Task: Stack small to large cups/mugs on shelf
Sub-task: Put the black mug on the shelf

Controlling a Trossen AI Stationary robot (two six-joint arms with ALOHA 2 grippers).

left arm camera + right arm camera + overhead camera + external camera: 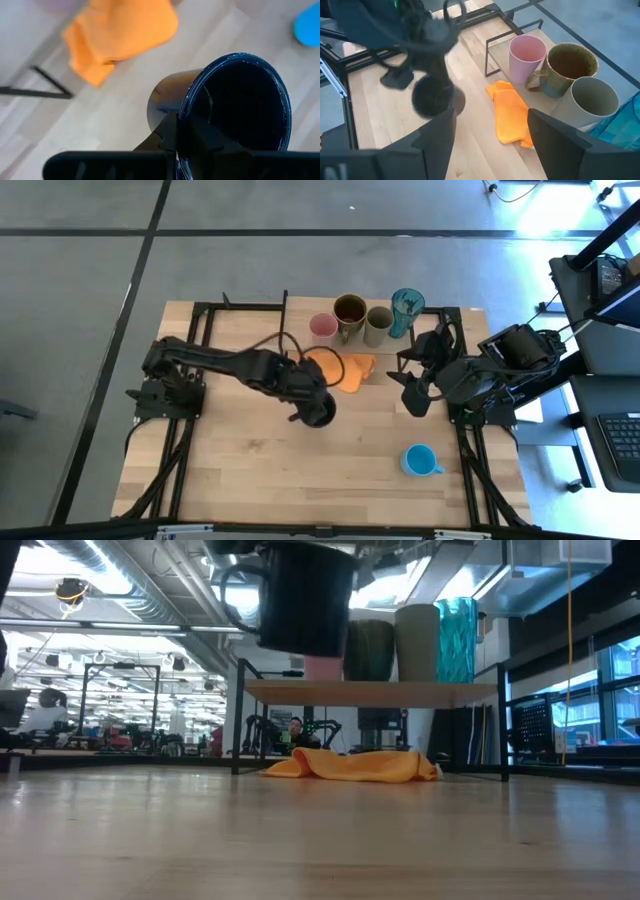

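Cups and mugs are the business here, and the glossy black glazed mug (319,412) sits near the middle of the high view, lifted clear of the pale wooden tabletop (250,470), with the left gripper (308,406) pinched together on its rim wall, one finger inside and one out. It looks like stiff, fairly heavy ceramic with a slick, speckled glaze, so a rim pinch could slip or swing; the wall beside the handle seems the surest hold, and it would chip if knocked. At the upper centre of that view the low light-wood shelf on thin black legs (440,315) already carries a matte pink cup (323,329), a mustard-brown glazed mug (350,313), an olive-grey cup (379,323) and a tall teal patterned tumbler (407,307) in a close row. A soft, crumpled orange cloth (345,369) lies just below them. The light blue mug (420,460) stands alone at lower right. The right gripper (412,390), fingers spread wide and empty, waits at centre right.
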